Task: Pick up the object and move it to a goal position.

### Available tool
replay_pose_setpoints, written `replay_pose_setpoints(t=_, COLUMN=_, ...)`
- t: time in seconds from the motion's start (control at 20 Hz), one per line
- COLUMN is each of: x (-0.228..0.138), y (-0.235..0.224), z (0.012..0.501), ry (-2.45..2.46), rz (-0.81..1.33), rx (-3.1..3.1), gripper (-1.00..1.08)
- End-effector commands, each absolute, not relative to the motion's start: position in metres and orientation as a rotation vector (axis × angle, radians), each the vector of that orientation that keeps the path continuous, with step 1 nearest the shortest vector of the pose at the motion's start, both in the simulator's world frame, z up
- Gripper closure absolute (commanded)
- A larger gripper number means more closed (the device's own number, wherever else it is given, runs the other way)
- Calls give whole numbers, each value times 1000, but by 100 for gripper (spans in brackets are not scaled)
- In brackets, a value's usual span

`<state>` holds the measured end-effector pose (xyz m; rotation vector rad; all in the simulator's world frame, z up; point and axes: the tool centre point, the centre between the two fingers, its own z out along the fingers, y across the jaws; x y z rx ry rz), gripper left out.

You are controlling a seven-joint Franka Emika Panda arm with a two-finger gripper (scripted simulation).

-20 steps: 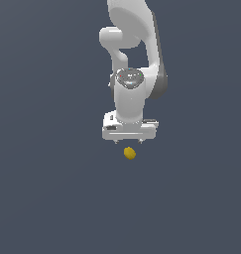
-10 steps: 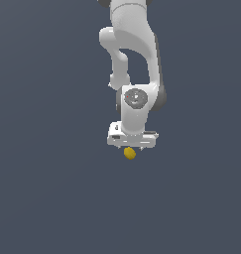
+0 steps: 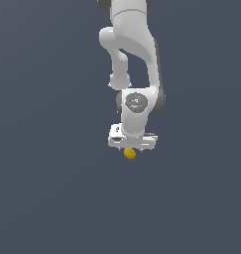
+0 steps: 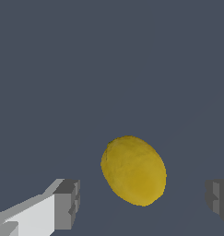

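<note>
The object, a small yellow egg-shaped lump [image 3: 129,154], lies on the dark grey floor. The white arm hangs straight above it and its gripper [image 3: 130,149] is right over the lump, whose top it partly hides. In the wrist view the yellow lump [image 4: 133,170] lies in the space between the two fingers, closer to one fingertip [image 4: 67,203] than to the other [image 4: 218,198]. The jaws stand wide apart and neither touches the lump. The gripper [image 4: 142,201] is open and empty.
The plain dark grey floor [image 3: 52,198] spreads all around. No other object shows in either view.
The arm has come down onto the yellow lump: the gripper was a little above it and now sits low over it, covering its top. The lump has not moved.
</note>
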<state>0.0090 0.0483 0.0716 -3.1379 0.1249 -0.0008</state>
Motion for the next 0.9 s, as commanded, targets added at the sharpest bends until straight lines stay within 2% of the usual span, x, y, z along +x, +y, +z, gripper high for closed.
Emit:
replay_pose_setpoints(t=0.0, x=8, y=48, z=61, ry=126, rz=1, rx=-3138, gripper=-92)
replay_pose_setpoints(t=0.5, x=9, y=48, z=28, ry=129, rz=0, rx=-3139, gripper=-92)
replay_pose_setpoints(t=0.55, x=9, y=48, z=28, ry=129, rz=0, rx=-3139, gripper=108)
replay_pose_setpoints(t=0.85, x=9, y=48, z=28, ry=129, rz=0, rx=-3139, gripper=108)
